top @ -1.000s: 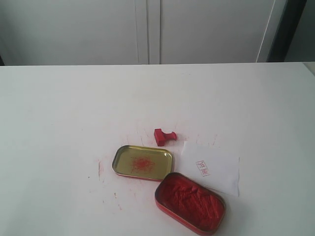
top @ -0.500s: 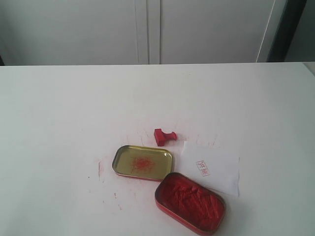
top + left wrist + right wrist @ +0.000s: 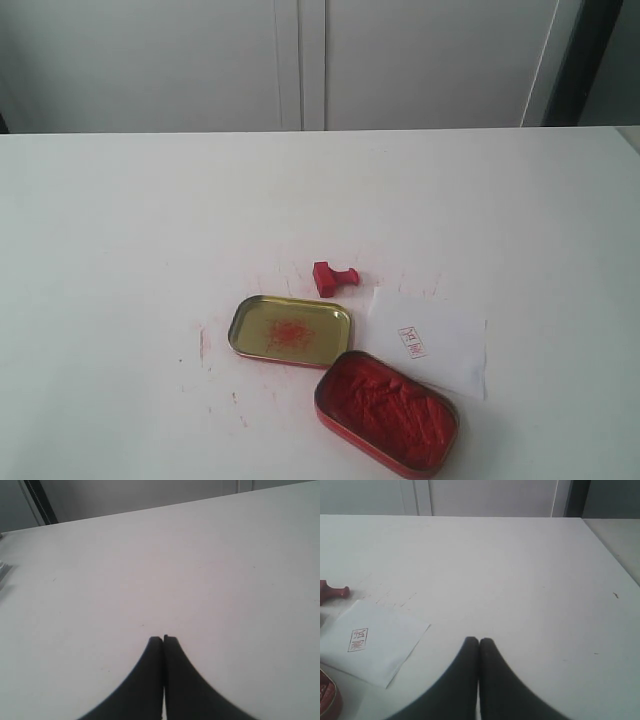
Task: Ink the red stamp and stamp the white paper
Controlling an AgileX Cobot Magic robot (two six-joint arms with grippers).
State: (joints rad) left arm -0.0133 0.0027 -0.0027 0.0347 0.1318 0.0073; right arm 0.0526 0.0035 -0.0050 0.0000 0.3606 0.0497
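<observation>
Exterior view: one red stamp (image 3: 334, 277) lies on its side at frame centre. Lower right are one white paper (image 3: 440, 345) bearing one unreadable red imprint (image 3: 411, 342), one ink tin (image 3: 387, 411) and one lid (image 3: 290, 330), all on a smudged white desk (image 3: 120, 220) before grey cabinet doors (image 3: 150, 60). Left wrist view: left hand (image 3: 163, 639) closed, empty. Right wrist view: right hand (image 3: 479, 640) closed, empty, near the paper.

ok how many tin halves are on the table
2: a gold-lined tin half left of the white paper, and a red tin half full of red paste nearer the camera. None looks hidden.
</observation>
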